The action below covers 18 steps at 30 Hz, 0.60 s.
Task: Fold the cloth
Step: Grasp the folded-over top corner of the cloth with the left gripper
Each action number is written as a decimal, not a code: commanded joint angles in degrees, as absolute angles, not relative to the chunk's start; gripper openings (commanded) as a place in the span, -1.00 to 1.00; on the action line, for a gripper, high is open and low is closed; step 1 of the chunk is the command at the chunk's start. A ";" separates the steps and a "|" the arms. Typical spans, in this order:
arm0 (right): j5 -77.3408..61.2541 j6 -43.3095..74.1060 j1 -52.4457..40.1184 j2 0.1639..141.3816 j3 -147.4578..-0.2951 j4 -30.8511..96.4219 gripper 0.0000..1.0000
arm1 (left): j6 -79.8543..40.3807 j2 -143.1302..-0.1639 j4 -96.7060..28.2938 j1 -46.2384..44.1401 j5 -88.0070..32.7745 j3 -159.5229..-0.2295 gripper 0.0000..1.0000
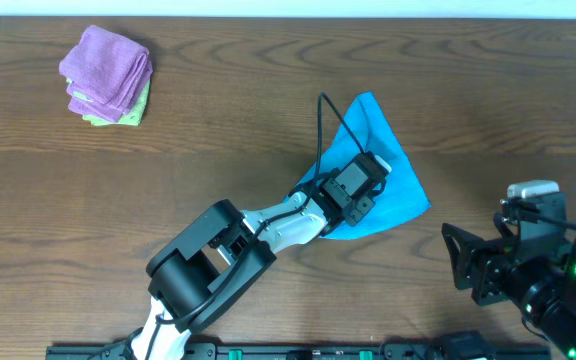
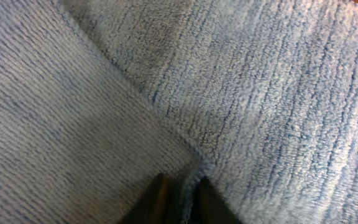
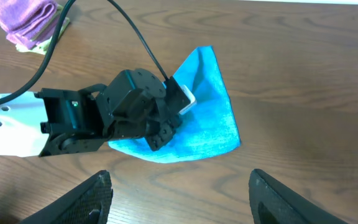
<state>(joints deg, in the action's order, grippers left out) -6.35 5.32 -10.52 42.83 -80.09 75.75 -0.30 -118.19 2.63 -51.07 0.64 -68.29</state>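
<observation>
Just right of the tabletop's [image 1: 268,60] middle lies the blue cloth [image 1: 398,185], spread in a rough triangle. One point faces the far edge and its broad side faces the near right corner. My left arm [image 1: 268,230] reaches out from the near edge and comes down on the cloth's left part. My left fingers [image 2: 180,200] press into the cloth there. In the left wrist view the two dark tips stand almost together, clenched on a thin ridge of the terry cloth [image 2: 260,93]. From that ridge a hemmed edge runs diagonally away, with one layer lying over another. A black cable [image 1: 323,130] arcs up from that wrist above the cloth.

My right fingers [image 3: 191,199] hang spread wide and hold nothing. They are over bare wood near the near right corner, well apart from the cloth [image 3: 213,118], and they point toward it.

By the far left corner sits a stack of folded cloths [image 1: 108,72], a purple one on top of a green one, far from both arms.
</observation>
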 commanded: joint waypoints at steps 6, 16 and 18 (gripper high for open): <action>-5.78 4.16 -10.90 42.52 -80.86 75.92 0.40 | 0.25 -118.63 2.39 -50.72 3.64 -69.28 -0.89; -5.78 4.19 -10.90 42.52 -80.84 76.14 0.40 | 0.27 -113.12 2.13 -49.76 6.55 -69.28 -0.70; -5.78 4.16 -10.90 42.52 -80.84 76.18 0.39 | 0.27 -113.12 1.43 -49.78 6.37 -69.28 -0.83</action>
